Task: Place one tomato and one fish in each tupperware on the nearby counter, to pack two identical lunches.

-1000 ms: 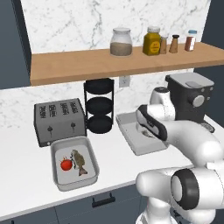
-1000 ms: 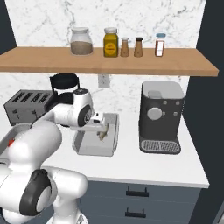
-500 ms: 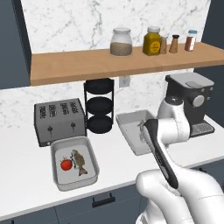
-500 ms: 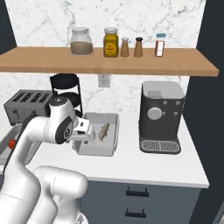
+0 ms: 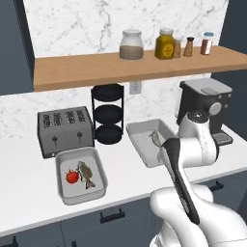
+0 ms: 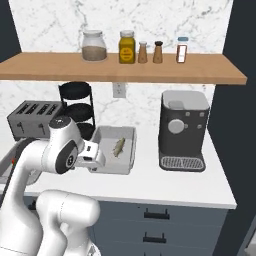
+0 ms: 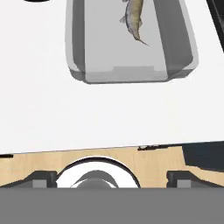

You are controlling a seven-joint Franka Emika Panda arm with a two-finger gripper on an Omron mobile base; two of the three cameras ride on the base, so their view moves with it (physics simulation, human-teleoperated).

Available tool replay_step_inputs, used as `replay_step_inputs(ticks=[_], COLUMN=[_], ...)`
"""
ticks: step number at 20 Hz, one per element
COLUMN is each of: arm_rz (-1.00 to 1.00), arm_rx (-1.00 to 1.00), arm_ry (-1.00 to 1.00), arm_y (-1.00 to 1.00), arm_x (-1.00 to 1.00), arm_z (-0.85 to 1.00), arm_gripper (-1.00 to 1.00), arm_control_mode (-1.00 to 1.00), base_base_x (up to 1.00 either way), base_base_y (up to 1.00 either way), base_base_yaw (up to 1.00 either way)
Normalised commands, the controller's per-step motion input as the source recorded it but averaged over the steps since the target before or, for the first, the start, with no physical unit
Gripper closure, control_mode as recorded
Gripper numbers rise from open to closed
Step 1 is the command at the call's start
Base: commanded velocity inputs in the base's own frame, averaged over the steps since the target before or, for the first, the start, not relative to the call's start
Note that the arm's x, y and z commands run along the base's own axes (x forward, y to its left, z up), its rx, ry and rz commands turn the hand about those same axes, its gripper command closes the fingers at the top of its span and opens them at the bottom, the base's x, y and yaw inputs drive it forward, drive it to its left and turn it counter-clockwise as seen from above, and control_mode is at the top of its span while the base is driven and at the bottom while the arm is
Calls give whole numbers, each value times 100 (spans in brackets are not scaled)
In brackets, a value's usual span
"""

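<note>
Tupperware (image 5: 81, 176) near the desk's (image 5: 29, 202) front left edge holds a tomato (image 5: 72, 177) and a fish (image 5: 86, 173); the second tray (image 5: 144, 140), right of the toaster (image 5: 65, 130) and rack, holds only a fish (image 5: 155, 137). The hand (image 7: 109, 177), fingers wide and empty, has pulled back toward the front edge. That fish looks delivered; judging by this, one tomato remains for that tray.

Tomato (image 5: 72, 177) and fish (image 5: 86, 174) lie together in the left tupperware (image 5: 80, 175).
</note>
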Motion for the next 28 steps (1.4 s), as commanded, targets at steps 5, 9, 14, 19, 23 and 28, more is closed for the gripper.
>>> replay_step_inputs(ticks=[5, 9, 14, 19, 23, 28], arm_rz=[0, 0, 0, 0, 0, 0], arm_rx=[0, 0, 0, 0, 0, 0], arm_ry=[0, 0, 0, 0, 0, 0], arm_y=[0, 0, 0, 0, 0, 0], arm_x=[0, 0, 0, 0, 0, 0], arm_z=[0, 0, 0, 0, 0, 0], arm_gripper=[-100, -100, -100, -100, -100, -100], arm_control_mode=[100, 100, 100, 100, 100, 100], base_base_x=[-99, -62, -10, -60, -30, 7], base_base_y=[-33, -66, -100, -98, -83, -81], base_base_yaw=[-3, 0, 8, 11, 4, -26])
